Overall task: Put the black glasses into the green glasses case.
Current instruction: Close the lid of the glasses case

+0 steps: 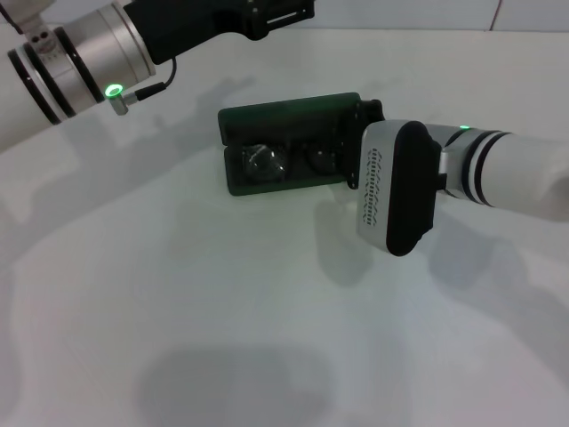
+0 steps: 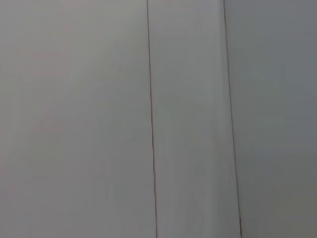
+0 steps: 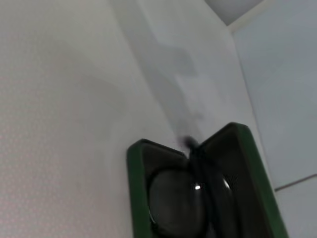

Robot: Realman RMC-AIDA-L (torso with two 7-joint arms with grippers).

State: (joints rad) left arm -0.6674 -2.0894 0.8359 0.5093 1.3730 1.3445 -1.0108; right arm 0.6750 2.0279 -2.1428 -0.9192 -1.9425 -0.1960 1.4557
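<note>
The green glasses case [image 1: 289, 114] lies open in the middle of the white table, its lid tipped back toward the far side. The black glasses [image 1: 265, 163] rest inside its tray, with both round lenses showing. My right gripper [image 1: 369, 114] is at the case's right end, mostly hidden behind its white and black wrist housing. In the right wrist view the case [image 3: 132, 183] is close up with the glasses [image 3: 176, 208] inside. My left gripper [image 1: 267, 18] is held high at the far edge, away from the case.
The white table [image 1: 178, 311] spreads out on all sides of the case. A pale wall with panel seams [image 2: 151, 124] fills the left wrist view. The left arm's silver wrist ring [image 1: 80, 58] hangs over the far left corner.
</note>
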